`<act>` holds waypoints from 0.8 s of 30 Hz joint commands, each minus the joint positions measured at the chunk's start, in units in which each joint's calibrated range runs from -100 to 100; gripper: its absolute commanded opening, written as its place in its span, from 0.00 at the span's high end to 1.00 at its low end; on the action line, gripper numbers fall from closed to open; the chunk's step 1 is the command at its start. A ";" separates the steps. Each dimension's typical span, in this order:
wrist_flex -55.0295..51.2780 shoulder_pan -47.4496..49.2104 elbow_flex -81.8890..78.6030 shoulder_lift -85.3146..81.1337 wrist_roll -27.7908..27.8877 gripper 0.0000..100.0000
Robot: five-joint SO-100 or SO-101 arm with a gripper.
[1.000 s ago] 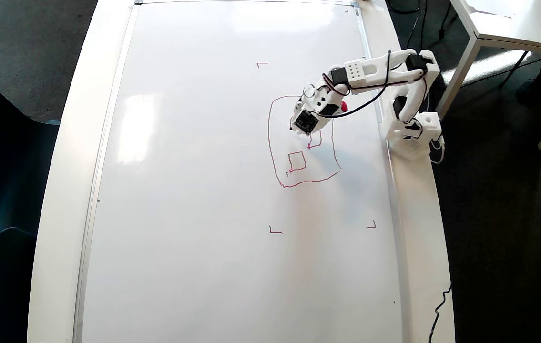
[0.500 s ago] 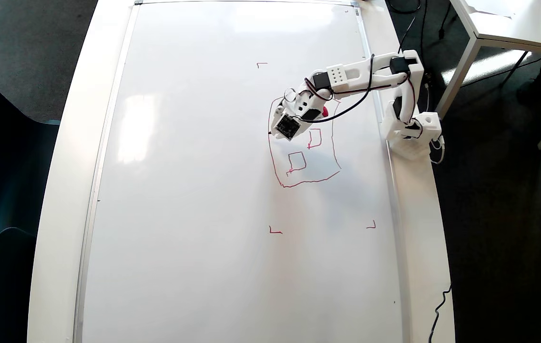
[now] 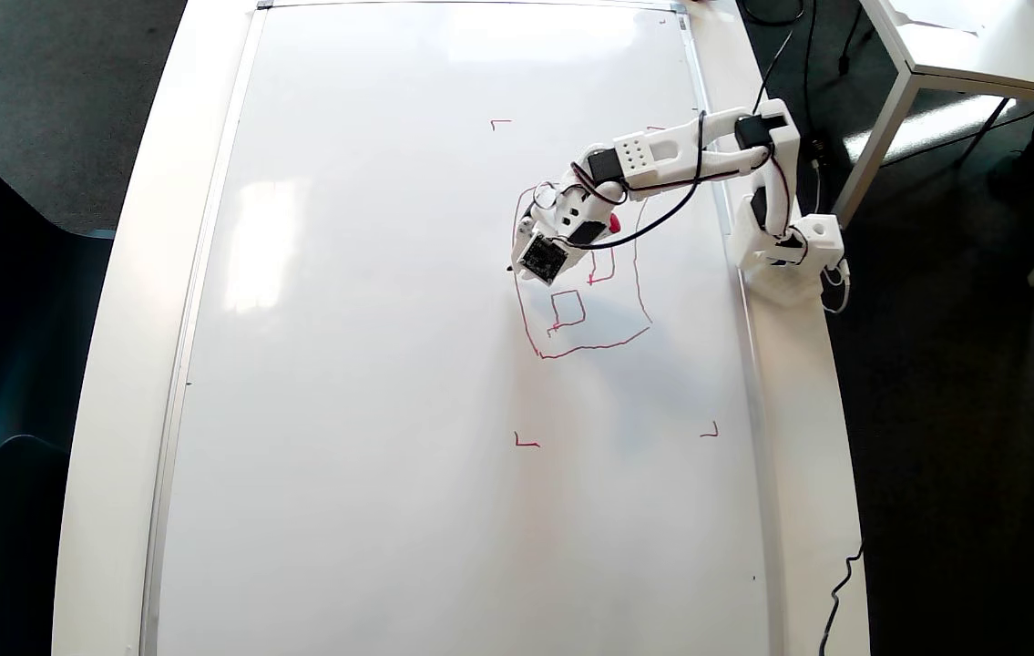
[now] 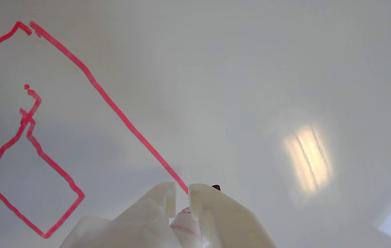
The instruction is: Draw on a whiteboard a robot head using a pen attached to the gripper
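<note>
I've got the whiteboard (image 3: 371,364) lying flat on the white table (image 3: 129,301), long axis running top to bottom of the overhead view, glossy white with a thin silver frame and window glare on it. The gripper (image 3: 526,264) sits over the board's upper right part, at the left edge of the robot head (image 3: 571,342), with the arm reaching in from its base (image 3: 790,251) at the right table edge. The arm points left and slightly down in that view.

Wrist view: both white plastic fingers (image 4: 212,210) are nearly together with just a narrow slot, clamped around the pen (image 4: 185,224), whose white barrel with red markings shows between them. Its long axis runs slantwise across the fingers, toward the board. A dark tip pokes out just past the right finger; whether it touches the board I cannot tell.

The red line drawing is a wobbly outline, rounded at the corners, with two small rough squares inside visible overhead. Small red corner marks (image 3: 526,442) sit well apart from it.
</note>
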State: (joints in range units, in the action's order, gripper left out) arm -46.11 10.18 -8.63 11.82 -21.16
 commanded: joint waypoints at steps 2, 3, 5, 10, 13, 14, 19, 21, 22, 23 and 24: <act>-0.54 0.39 1.60 -0.37 -0.18 0.99; -0.54 0.39 1.60 -0.37 -0.18 0.99; -0.54 0.39 1.60 -0.29 -0.18 0.99; -0.45 0.39 0.33 -0.29 -0.18 0.99; -0.45 0.39 0.33 -0.29 -0.18 0.99; -0.45 0.46 -0.04 -0.29 -0.18 0.99; -0.45 0.46 -2.21 -0.29 -0.18 0.99; -0.45 0.46 -2.85 -0.29 -0.23 0.99; -0.37 0.46 -2.85 -0.29 -0.23 0.99; -0.37 0.46 -2.85 -0.29 -0.23 0.99; -0.28 0.46 -2.94 -0.29 -0.23 0.99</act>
State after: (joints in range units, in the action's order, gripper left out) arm -46.20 10.56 -11.65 11.82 -21.16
